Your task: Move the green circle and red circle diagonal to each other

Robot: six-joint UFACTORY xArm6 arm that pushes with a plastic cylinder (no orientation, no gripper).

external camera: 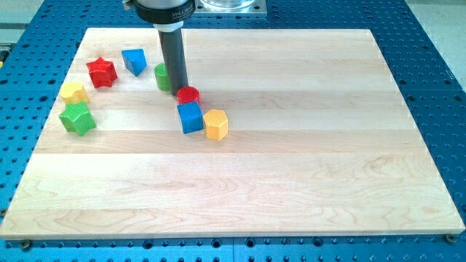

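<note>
Nearest me the surface (pixel 240 196) lies bare, pale wood with nothing on it.

Going up, the first blocks are the green star (pixel 77 118) at the view's left and, nearer the middle, the blue cube (pixel 191 117) with the orange hexagon (pixel 216 124) touching it at its 4 o'clock. The yellow block (pixel 73 92) sits just at the star's 12 o'clock.

Next comes the red circle (pixel 188 94), touching the top of the blue cube. My tip (pixel 177 87) stands right at its 10 o'clock, seemingly in contact. The green circle (pixel 162 76) is just behind the rod, at the tip's 10 o'clock, partly hidden by it. So my tip is wedged between the two task blocks, and the green one lies at about 10 o'clock from the red one.

Farthest are the red star (pixel 102 72) and the blue triangle (pixel 134 60).

There is no claw on this rig, only the rod, so no open or closed state to report.

I judge the step in hand is the final adjustment: the circles look already offset diagonally, close together. The next move calls for little, perhaps a slight nudge of one circle, taking care not to drive the red one into the blue cube.
</note>
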